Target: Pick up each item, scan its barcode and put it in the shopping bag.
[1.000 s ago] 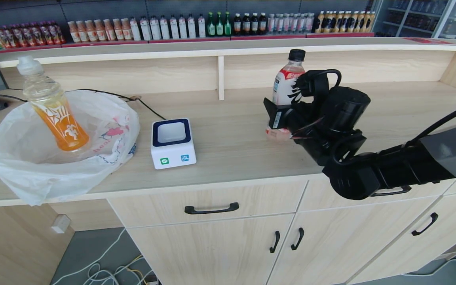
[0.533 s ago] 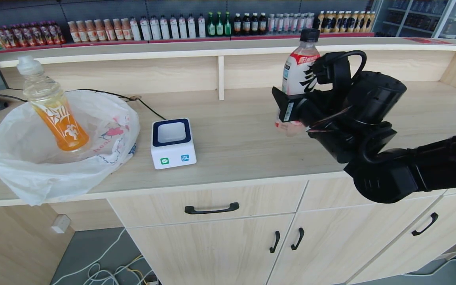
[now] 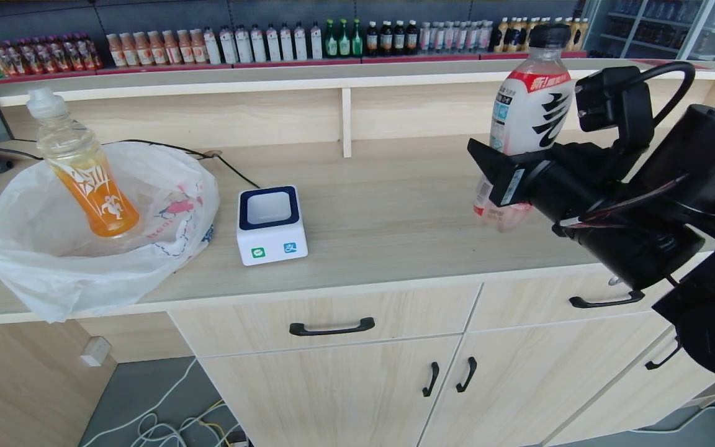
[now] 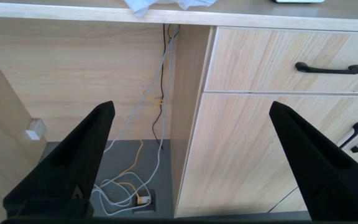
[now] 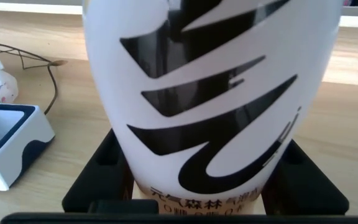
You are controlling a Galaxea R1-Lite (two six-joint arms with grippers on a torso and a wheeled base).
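Pale wood grain, thin plastic, matt black hardware.
The counter (image 3: 382,211) has a light, matt wood-grain finish, as do the drawer fronts (image 3: 395,307) with their smooth black handles (image 3: 331,327). The shopping bag (image 3: 28,248) is thin, crinkled, translucent white plastic; the orange bottle (image 3: 81,167) in it is clear and glossy. The scanner (image 3: 270,225) is smooth white plastic. The white bottle (image 3: 528,112) wears a glossy printed label; the right gripper (image 3: 519,179) looks matt black plastic.

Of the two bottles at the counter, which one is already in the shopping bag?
The orange drink bottle, leaning in the white bag; the white-labelled bottle is held by the right gripper.
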